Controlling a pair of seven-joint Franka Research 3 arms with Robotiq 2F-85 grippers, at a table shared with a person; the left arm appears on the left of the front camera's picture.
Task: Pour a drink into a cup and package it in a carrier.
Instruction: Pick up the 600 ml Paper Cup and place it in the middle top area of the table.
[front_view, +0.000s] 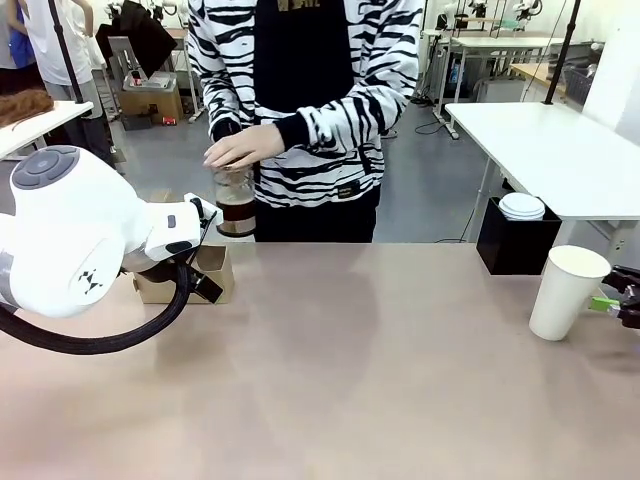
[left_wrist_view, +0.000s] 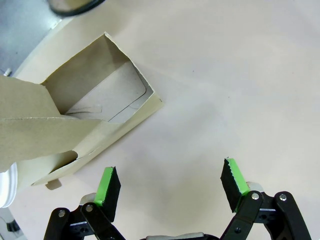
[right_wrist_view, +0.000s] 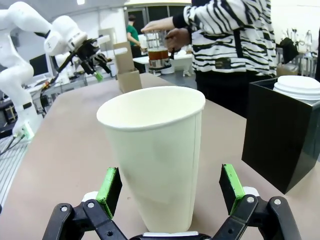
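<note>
The tall white cup (front_view: 567, 292) stands at the table's right side. My right gripper (front_view: 611, 301) is open just short of the cup (right_wrist_view: 155, 155), its green pads (right_wrist_view: 112, 187) lined up to pass each wall. The brown carrier (front_view: 190, 272) sits at the far left of the table, and my open left gripper (front_view: 207, 250) hovers right beside it. In the left wrist view the carrier (left_wrist_view: 75, 115) lies ahead and left of the gripper (left_wrist_view: 170, 185), its slot open. A person holds the glass jug (front_view: 235, 205) of dark drink (right_wrist_view: 158, 54) with both hands behind the carrier.
A black box (front_view: 517, 245) holding a stack of white lids (front_view: 522, 206) stands at the table's far right edge, just behind the tall cup. The person in a striped top (front_view: 330, 90) stands at the far side. Bare tabletop (front_view: 380, 360) spans the middle.
</note>
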